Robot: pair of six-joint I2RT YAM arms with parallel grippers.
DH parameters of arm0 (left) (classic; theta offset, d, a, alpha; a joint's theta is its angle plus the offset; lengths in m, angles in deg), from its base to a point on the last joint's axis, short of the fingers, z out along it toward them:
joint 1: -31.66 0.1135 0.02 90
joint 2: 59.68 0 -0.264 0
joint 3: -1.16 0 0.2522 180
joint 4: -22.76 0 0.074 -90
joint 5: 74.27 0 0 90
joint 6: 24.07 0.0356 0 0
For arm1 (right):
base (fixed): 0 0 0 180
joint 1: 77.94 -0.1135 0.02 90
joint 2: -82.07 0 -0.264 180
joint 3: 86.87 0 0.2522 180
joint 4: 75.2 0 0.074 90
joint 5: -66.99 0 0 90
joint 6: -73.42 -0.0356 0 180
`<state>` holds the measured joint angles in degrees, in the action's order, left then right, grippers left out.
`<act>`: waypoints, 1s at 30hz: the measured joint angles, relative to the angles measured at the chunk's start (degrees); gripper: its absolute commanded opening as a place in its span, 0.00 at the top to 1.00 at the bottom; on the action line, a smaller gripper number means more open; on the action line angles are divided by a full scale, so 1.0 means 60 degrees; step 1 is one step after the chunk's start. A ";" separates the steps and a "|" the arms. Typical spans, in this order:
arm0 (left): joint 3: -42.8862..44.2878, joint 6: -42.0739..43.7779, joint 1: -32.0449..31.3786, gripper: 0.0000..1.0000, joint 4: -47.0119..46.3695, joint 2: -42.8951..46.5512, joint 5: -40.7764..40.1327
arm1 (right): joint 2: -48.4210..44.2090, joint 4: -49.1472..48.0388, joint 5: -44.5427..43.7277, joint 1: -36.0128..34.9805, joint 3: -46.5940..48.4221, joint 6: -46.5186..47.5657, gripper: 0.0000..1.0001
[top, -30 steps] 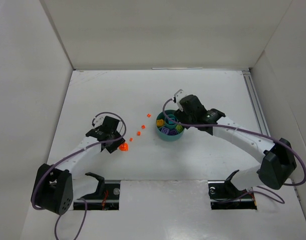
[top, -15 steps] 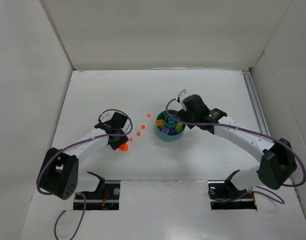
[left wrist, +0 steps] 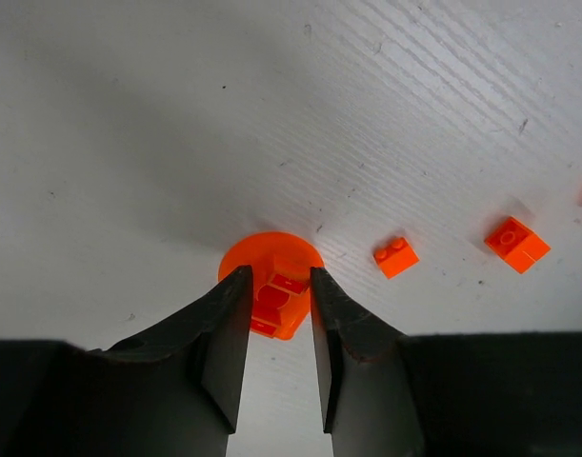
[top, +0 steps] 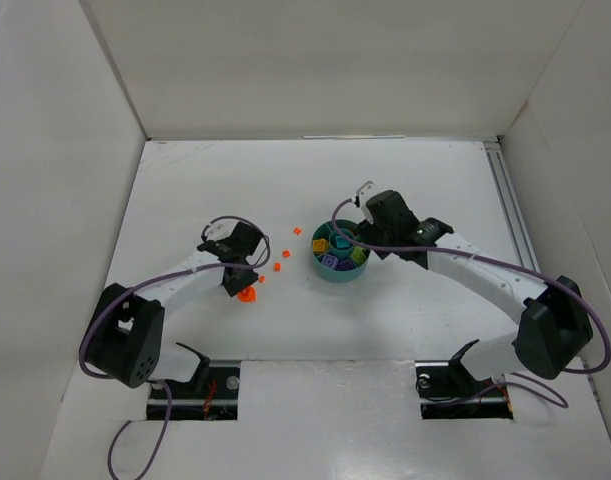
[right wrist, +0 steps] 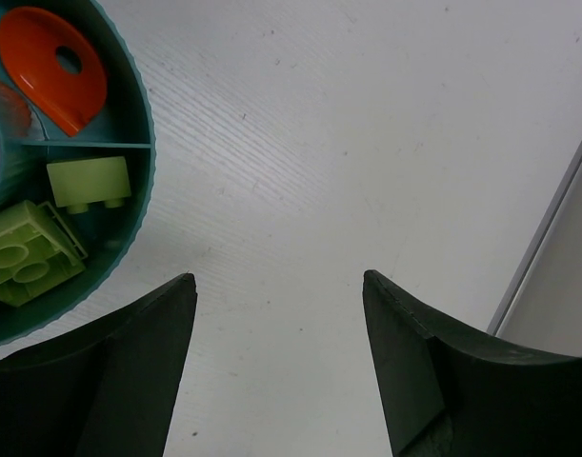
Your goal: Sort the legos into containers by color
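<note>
Orange plastic, hard, slick, nearly weightless: the round piece (left wrist: 271,249) lies on the table (top: 185,200) left of the dish (top: 337,272), best taken by its raised block. The left gripper (left wrist: 278,276) is closing on that block; the right gripper (right wrist: 276,281) hangs spread beside the dish rim. Since a second ago the left arm (top: 175,285) has swung inward; the piece stays put.

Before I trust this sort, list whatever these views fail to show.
Left wrist view: the fingers hide the near side of the orange round piece; whether the left pincer clamps it is unclear.
Right wrist view: the dish runs off the left edge; most compartments are out of frame.
Top view: its pieces are too small to count; the right arm covers part of its rim.
</note>
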<state>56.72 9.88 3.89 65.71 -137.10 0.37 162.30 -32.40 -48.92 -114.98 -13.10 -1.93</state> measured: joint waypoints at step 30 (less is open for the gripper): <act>0.1603 0.0342 -0.0623 0.96 0.0678 0.0900 -0.0335 | -0.0306 -0.0135 0.0124 0.0546 -0.0321 0.0004 0.25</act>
<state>66.34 11.94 0.15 69.78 -131.71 -1.64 160.46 -33.21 -48.18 -111.70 -15.02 -1.91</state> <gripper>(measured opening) 0.160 0.754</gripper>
